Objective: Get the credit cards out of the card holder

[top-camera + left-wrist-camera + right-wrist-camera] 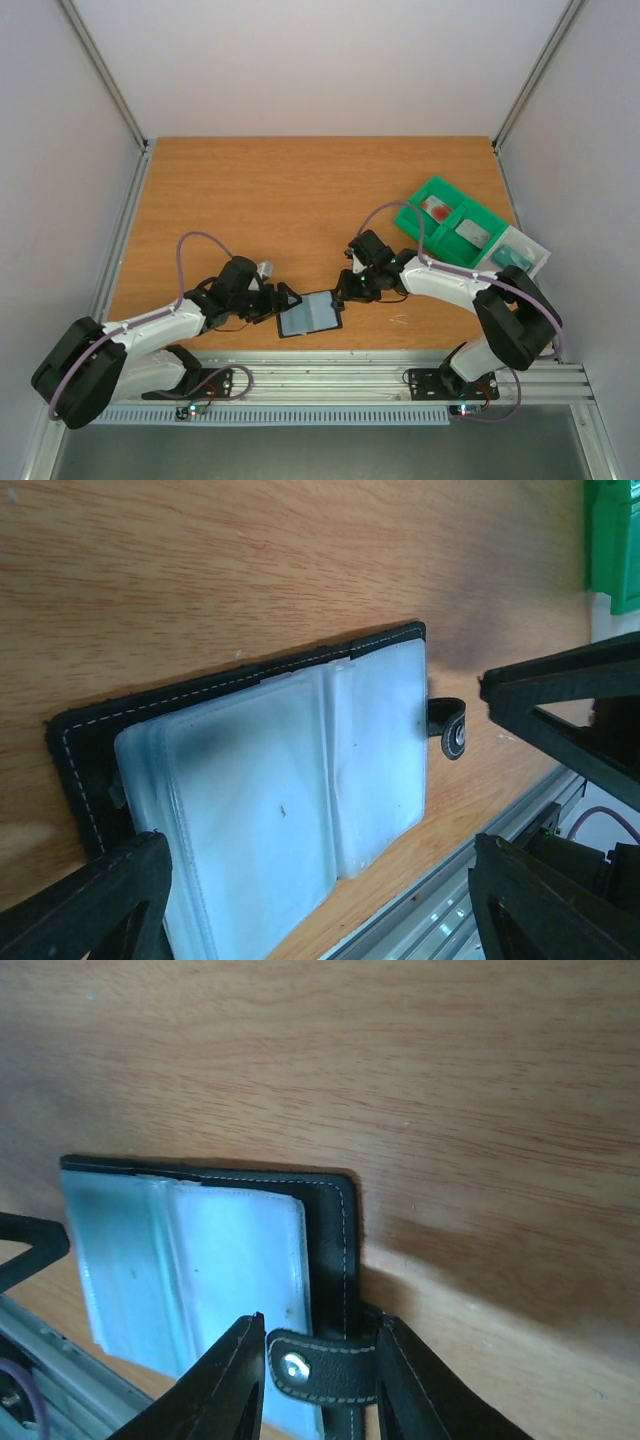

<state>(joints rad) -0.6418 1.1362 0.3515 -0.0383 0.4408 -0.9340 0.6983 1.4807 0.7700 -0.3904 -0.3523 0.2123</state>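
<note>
Right up against the right wrist's lens, the right gripper (318, 1340) has its two black fingers part open on either side of a little black snap tab (330, 1372), not yet pinching it. That tab belongs to the small black stitched card holder (310, 315), which lies open with its cloudy blue-grey plastic sleeves (300, 800) facing up. It sits on the wooden table (300, 190) close to the near edge, beside the aluminium rail (400, 372). The left gripper (322, 885) stands with its fingers wide apart over the holder's other end, gripping nothing.

I cannot make out any credit cards inside the sleeves. One pale grey flat piece (470, 232) lies in the green compartment tray (440, 183), well apart.

If only the tab is pinched, a pull could drag the whole holder toward the rail. The narrow tab could also slip free. The floppy sleeves may bunch, so the left fingers could catch plastic rather than a card.
</note>
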